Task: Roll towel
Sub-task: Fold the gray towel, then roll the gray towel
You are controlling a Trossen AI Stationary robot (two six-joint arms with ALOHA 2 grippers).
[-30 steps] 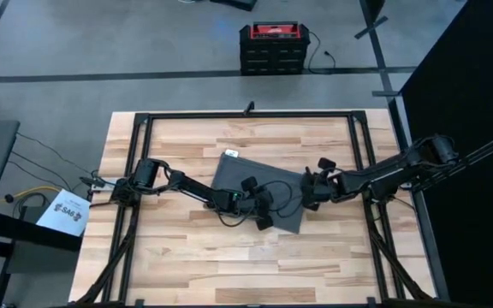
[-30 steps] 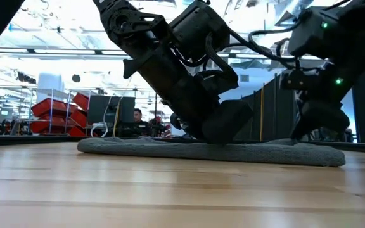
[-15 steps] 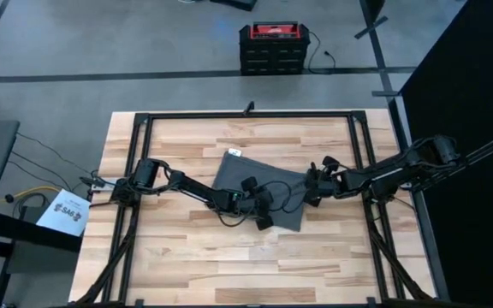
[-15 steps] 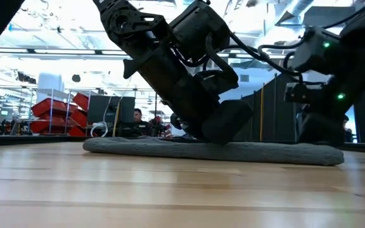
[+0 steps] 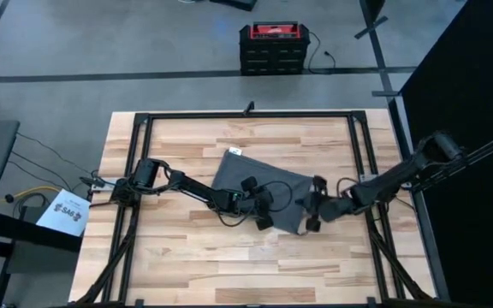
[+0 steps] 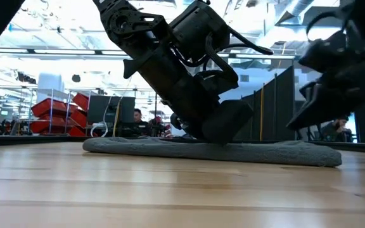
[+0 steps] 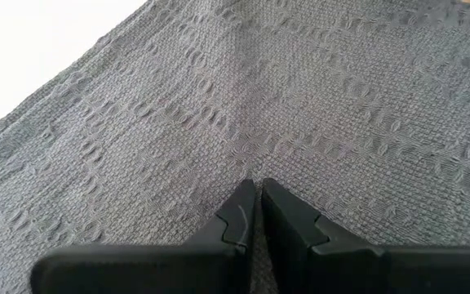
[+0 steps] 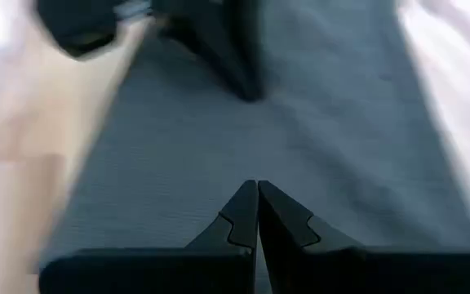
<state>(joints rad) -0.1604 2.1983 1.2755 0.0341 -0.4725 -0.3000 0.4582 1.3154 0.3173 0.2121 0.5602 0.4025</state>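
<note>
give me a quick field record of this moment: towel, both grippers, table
towel: dark grey, lying flat on the table, not yet rolled, white tag at its far corner
left gripper: fingers shut, tips pressed down on the towel's middle
right gripper: fingers shut, at the towel's right edge, pointing across the cloth toward the left arm
table: light wood planks with a black frame

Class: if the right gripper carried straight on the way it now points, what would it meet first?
Probably the towel first; the right gripper, fingers shut, points across its near edge. The left gripper stands farther along that line.
</note>
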